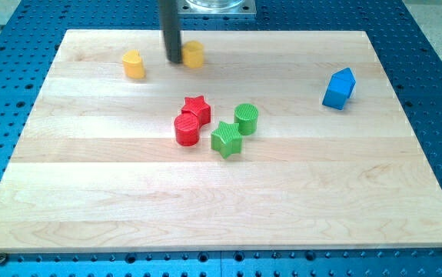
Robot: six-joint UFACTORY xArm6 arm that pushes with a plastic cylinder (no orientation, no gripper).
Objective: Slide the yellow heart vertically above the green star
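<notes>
Beside my tip (174, 60) (its right) sits a yellow block (194, 55); no writing.

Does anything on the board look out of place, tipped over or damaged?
Nothing stands out. All blocks sit flat on the wooden board: two yellow blocks near the view's top, the red star, red cylinder, green star and green cylinder clustered centrally, two blue blocks together. My tip is beside one yellow block.

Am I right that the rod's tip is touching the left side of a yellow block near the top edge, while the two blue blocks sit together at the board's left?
Not quite: the two blue blocks sit together at the view's right, not the left. The camera view shows it. My tip is indeed against the left side of a yellow block near the view's top.
</notes>
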